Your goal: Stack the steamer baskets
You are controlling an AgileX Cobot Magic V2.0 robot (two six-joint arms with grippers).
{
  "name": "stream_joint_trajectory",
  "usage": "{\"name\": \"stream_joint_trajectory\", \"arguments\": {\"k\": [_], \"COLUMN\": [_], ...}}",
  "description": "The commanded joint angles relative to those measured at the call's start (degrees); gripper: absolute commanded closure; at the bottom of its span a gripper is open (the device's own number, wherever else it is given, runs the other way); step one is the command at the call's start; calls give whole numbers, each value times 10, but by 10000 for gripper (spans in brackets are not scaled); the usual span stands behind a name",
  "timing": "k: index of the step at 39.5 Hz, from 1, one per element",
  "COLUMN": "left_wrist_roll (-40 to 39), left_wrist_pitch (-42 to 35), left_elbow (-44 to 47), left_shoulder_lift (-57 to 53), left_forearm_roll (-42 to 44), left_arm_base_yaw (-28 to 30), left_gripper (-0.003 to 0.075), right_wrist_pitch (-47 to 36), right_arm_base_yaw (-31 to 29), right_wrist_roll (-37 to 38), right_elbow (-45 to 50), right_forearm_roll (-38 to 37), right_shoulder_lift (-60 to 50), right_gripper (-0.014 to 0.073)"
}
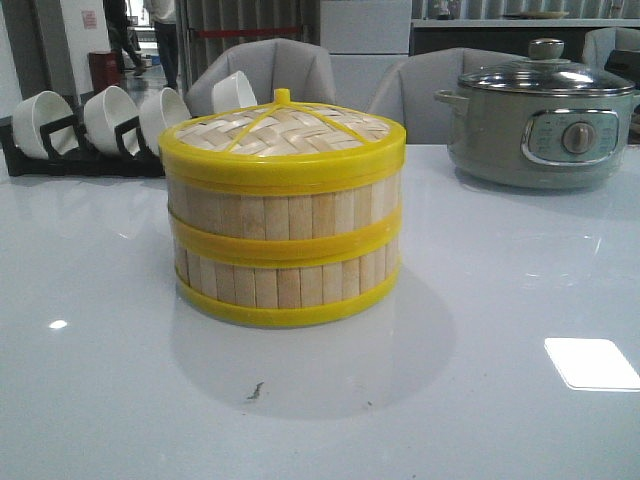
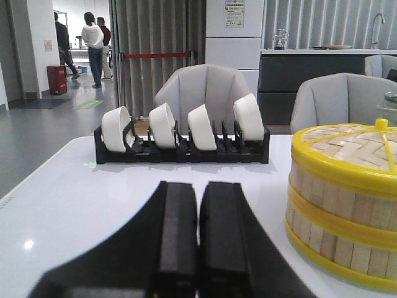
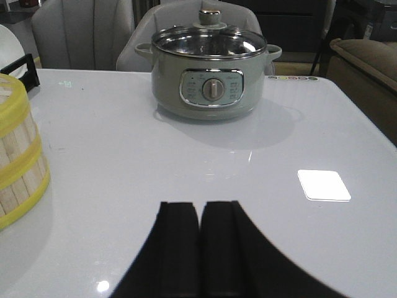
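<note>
Two steamer baskets (image 1: pixel 285 245) of pale bamboo slats with yellow rims stand one on the other at the table's middle, the woven yellow-rimmed lid (image 1: pixel 285 130) on top. The stack also shows in the left wrist view (image 2: pixel 344 211) and, partly, in the right wrist view (image 3: pixel 18 155). My left gripper (image 2: pixel 198 186) is shut and empty, low over the table to the left of the stack. My right gripper (image 3: pixel 200 206) is shut and empty, to the right of the stack. Neither gripper shows in the front view.
A black rack with white bowls (image 1: pixel 90 130) stands at the back left, also in the left wrist view (image 2: pixel 183 133). A grey-green electric pot with a glass lid (image 1: pixel 545 125) stands at the back right, also in the right wrist view (image 3: pixel 211 77). Grey chairs stand behind the table (image 1: pixel 450 380).
</note>
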Motion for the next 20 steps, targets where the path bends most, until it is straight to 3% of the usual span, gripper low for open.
{"name": "stream_joint_trajectory", "arguments": {"k": [1, 20], "left_wrist_roll": [0, 0], "left_wrist_pitch": [-45, -45], "left_elbow": [0, 0], "left_shoulder_lift": [-7, -7], "left_forearm_roll": [0, 0], "left_arm_base_yaw": [-2, -2], "left_gripper": [634, 634], "right_wrist_pitch": [-47, -131], "right_arm_base_yaw": [-3, -3], "right_wrist_roll": [-7, -7], "right_elbow": [-17, 97], "right_forearm_roll": [-3, -3], "right_shoulder_lift": [1, -108], "right_gripper": [538, 566]}}
